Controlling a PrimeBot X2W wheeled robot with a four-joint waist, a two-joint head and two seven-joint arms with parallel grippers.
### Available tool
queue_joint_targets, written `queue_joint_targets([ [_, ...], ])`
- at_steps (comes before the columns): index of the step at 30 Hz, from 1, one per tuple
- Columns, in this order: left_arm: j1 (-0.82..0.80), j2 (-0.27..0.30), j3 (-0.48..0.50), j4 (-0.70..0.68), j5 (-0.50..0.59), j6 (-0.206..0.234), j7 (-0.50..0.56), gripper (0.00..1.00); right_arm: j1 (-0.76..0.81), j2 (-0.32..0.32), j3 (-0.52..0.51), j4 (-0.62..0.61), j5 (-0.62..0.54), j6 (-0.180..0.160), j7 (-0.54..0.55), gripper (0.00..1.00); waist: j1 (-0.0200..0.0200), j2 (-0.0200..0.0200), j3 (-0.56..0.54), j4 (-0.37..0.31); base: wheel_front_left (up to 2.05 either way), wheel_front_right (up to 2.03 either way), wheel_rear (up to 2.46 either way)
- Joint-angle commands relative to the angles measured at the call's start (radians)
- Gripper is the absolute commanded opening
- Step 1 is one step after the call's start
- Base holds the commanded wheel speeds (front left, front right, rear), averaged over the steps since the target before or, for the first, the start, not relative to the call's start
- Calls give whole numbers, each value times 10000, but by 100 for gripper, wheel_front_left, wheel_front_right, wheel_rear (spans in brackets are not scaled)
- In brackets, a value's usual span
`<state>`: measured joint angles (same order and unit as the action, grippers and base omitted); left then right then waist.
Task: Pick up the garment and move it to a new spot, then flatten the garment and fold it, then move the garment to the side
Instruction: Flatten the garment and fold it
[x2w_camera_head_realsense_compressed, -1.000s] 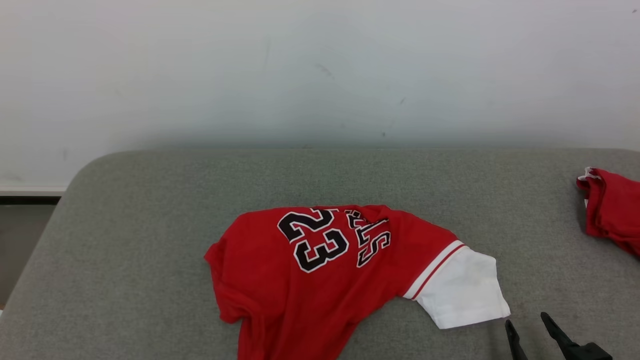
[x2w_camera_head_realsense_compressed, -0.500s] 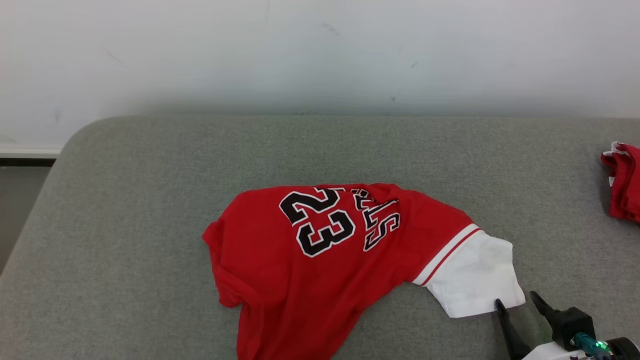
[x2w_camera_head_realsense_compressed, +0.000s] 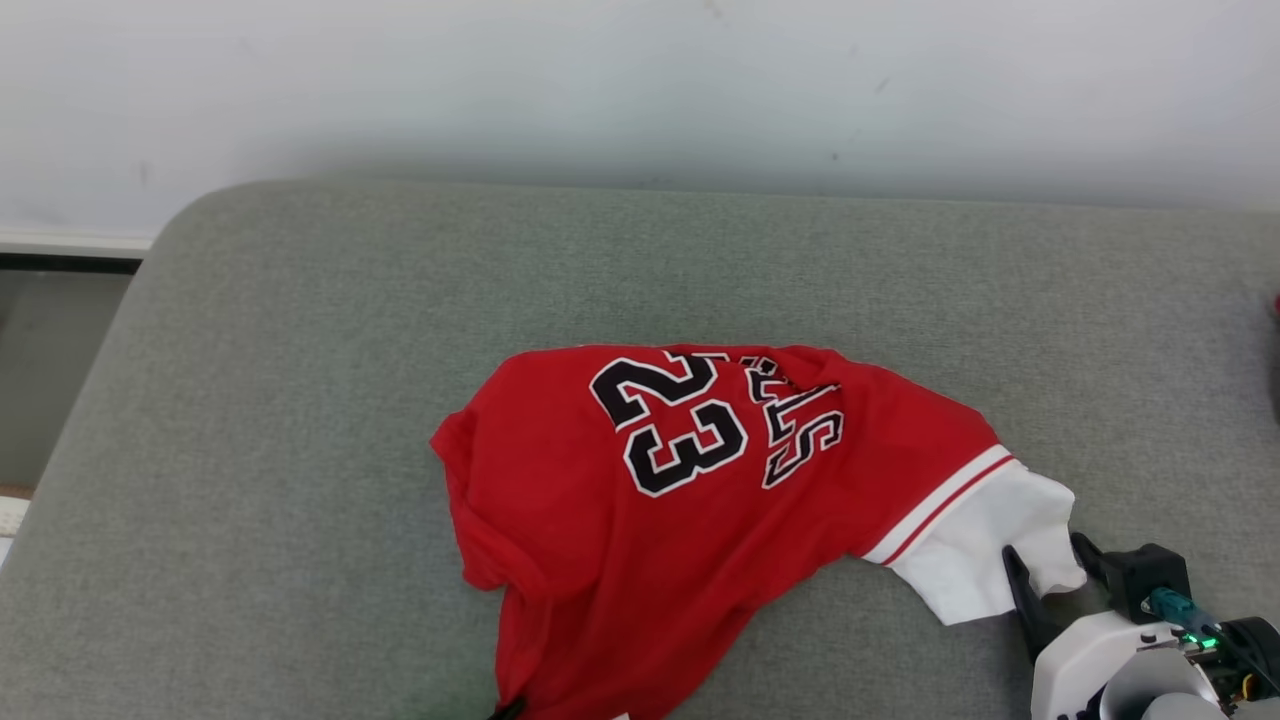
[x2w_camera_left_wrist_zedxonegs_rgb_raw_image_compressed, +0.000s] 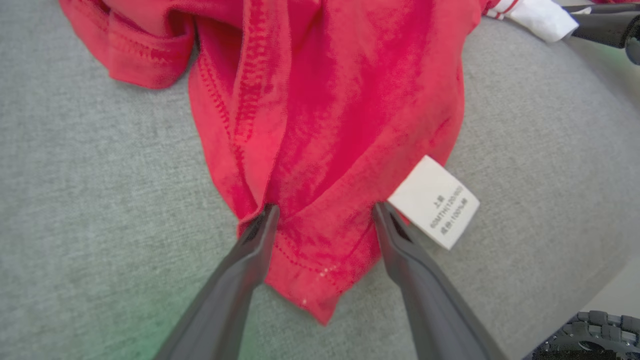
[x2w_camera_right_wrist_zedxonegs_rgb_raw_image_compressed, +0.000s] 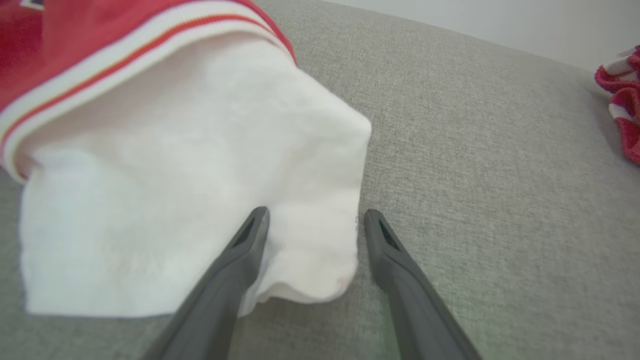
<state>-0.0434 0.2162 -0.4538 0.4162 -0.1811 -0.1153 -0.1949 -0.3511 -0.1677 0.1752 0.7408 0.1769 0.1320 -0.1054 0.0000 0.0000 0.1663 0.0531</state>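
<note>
Jersey (x2w_camera_head_realsense_compressed: 650, 500) lies crumpled near the cushion's (x2w_camera_head_realsense_compressed: 300, 400) front edge, not yet lifted. Left gripper (x2w_camera_left_wrist_zedxonegs_rgb_raw_image_compressed: 326, 206), spread, straddles its hem (x2w_camera_left_wrist_zedxonegs_rgb_raw_image_compressed: 305, 260). Right gripper (x2w_camera_head_realsense_compressed: 1045, 548), spread, straddles the sleeve (x2w_camera_right_wrist_zedxonegs_rgb_raw_image_compressed: 190, 165) corner. Moving, flattening and folding are all left.

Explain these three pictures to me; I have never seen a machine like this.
This is a wheeled robot with two arms, each ending in a two-fingered end effector. The wide picture comes from a camera on its head, looking down at a grey cushion. The other two come from cameras on its wrists, looking along the dark fingers. A red jersey numbered 23 lies crumpled on the cushion. In the left wrist view the left end effector stands open astride the red hem, beside a white label. In the right wrist view the right end effector stands open astride a corner of the white sleeve. Nothing is gripped yet. Another red garment lies further off.
</note>
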Motion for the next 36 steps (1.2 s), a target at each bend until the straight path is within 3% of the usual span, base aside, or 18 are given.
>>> queue_joint_targets([
  [1, -70, 172, 130, 286, 51, 84, 120, 100, 62, 37, 138, 272, 22, -28, 242, 100, 0, 0, 55, 80, 0, 0, 0],
  [8, -195, 81, 84, 620, -88, 152, -79, 100, 42, 412, 1284, 658, 801, 47, 523, 100, 0, 0, 54, 304, 0, 0, 0],
  [9, -169, 62, 68, 678, -100, 165, -113, 100, 59, 408, 1412, 641, 976, 49, 511, 58, 0, 0, 38, 312, 0, 0, 0],
  [11, -124, 55, 27, 791, -118, 181, -118, 100, 74, 342, 1630, 553, 1208, 47, 477, 40, 0, 0, 15, 309, 0, 0, 0],
  [16, -39, 94, -261, 931, -236, 36, -10, 100, 81, 53, 1895, 156, 1766, 40, 333, 53, 0, 0, -8, 246, 0, 0, 0],
  [19, 8, 167, -550, 933, -370, -59, 201, 100, 107, -119, 2060, -9, 1978, 15, 396, 84, 0, 0, -12, 208, 0, 0, 0],
  [22, 109, 220, -881, 883, -606, -118, 363, 100, 130, -266, 2174, -116, 2168, 8, 476, 100, 0, 0, -36, 179, 0, 0, 0],
  [36, 300, 999, -2335, 95, -1564, -186, 959, 100, 321, -467, 2460, -313, 2610, 6, 803, 100, 0, 0, -62, 172, 0, 0, 0],
])
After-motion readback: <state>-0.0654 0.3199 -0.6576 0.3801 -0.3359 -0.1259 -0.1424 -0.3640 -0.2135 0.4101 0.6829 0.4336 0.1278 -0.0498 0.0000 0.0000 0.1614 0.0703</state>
